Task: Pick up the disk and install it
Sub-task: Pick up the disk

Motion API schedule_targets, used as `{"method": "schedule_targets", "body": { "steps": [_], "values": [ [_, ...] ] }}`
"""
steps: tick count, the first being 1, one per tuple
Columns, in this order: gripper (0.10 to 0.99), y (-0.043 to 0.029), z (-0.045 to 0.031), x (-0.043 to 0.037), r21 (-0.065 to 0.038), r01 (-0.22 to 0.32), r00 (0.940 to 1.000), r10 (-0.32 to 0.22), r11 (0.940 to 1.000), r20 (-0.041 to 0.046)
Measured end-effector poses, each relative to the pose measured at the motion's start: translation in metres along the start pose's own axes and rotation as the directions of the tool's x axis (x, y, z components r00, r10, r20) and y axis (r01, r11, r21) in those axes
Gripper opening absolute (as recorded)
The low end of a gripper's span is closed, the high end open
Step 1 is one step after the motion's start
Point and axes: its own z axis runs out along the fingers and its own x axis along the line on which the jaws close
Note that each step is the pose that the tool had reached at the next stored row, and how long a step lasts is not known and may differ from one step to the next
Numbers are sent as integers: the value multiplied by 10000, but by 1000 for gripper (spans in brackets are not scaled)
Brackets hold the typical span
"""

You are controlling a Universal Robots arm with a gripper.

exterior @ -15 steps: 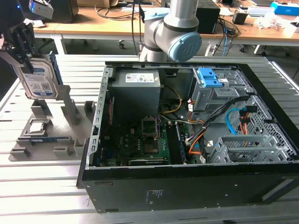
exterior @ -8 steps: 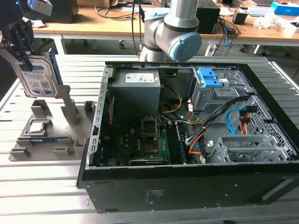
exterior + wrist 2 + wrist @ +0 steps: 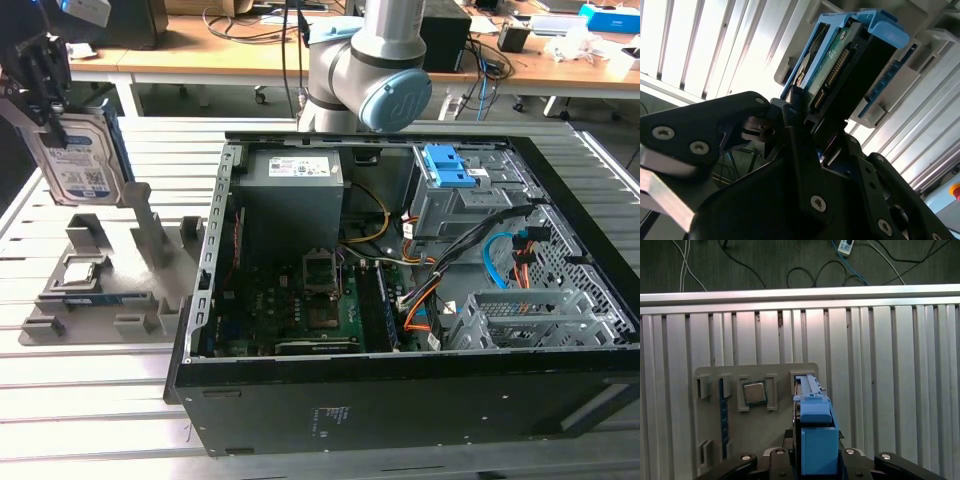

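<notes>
Your flat silvery metal disk (image 3: 78, 165) carries a white-and-blue barcode label and bright blue plastic side rails (image 3: 817, 440). Your slotted metal table (image 3: 100, 400) is striped pale grey; the open computer case (image 3: 400, 410) is black.

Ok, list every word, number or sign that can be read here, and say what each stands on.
Nothing can be quoted: all the print is too small to read.
Label on the disk held in the jaws: barcode and lines of print, unreadable.
Sticker on the power supply box: unreadable.
White marks on the black wall of the computer case: unreadable.
</notes>
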Motion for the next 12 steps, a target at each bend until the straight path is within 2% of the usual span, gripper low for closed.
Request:
{"method": "schedule_targets", "body": {
  "steps": [12],
  "values": [
    [365,-2,-126,-3,1,0,10000,0,10000,1]
  ]
}}
